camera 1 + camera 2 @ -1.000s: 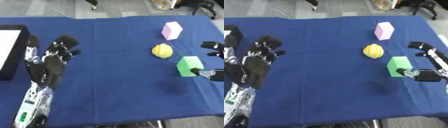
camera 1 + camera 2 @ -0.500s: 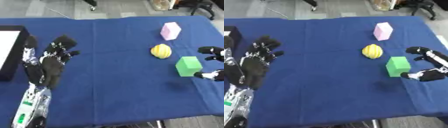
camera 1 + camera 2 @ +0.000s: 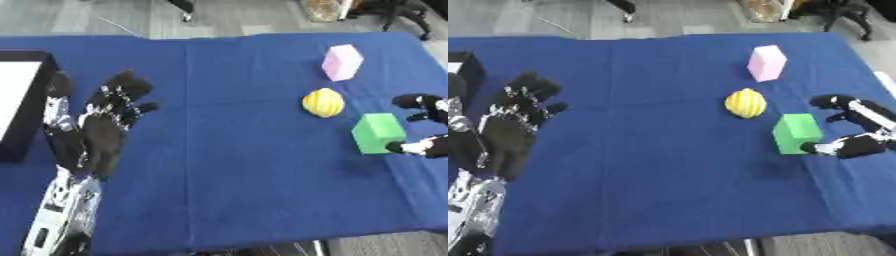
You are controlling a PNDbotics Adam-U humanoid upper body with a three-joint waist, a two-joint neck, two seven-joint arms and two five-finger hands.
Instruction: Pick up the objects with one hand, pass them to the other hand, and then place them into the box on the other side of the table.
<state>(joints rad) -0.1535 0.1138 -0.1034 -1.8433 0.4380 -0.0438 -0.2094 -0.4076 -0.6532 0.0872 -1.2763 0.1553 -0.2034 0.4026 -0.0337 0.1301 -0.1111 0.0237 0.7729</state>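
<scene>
On the right side of the blue tablecloth a green cube sits upright, and it looks to be the object in play. The right hand has spread around it from the right edge: the thumb tip is at or just beside the cube's lower right corner, while the upper fingers reach toward its top without meeting it. Nothing is gripped, and whether the thumb truly touches the cube cannot be told.

Just beside the cube, up and to the left, lies a yellow ribbed fruit, perhaps a lemon or small squash. Farther back stands a pink block, tilted slightly and close behind the fruit.

Across the table, the left hand is held up with its fingers fanned wide, carrying nothing. Beside it, at the left edge, is the box, dark-walled with a pale inside.

By my reading, the first step, the pick-up, is under way and not completed. The next move calls for the right hand to close on opposite faces of the cube without knocking it into the fruit, lift it, and carry it toward the middle for the handover.

Much of the box is cut off by the frame, as is the right arm behind its wrist.
</scene>
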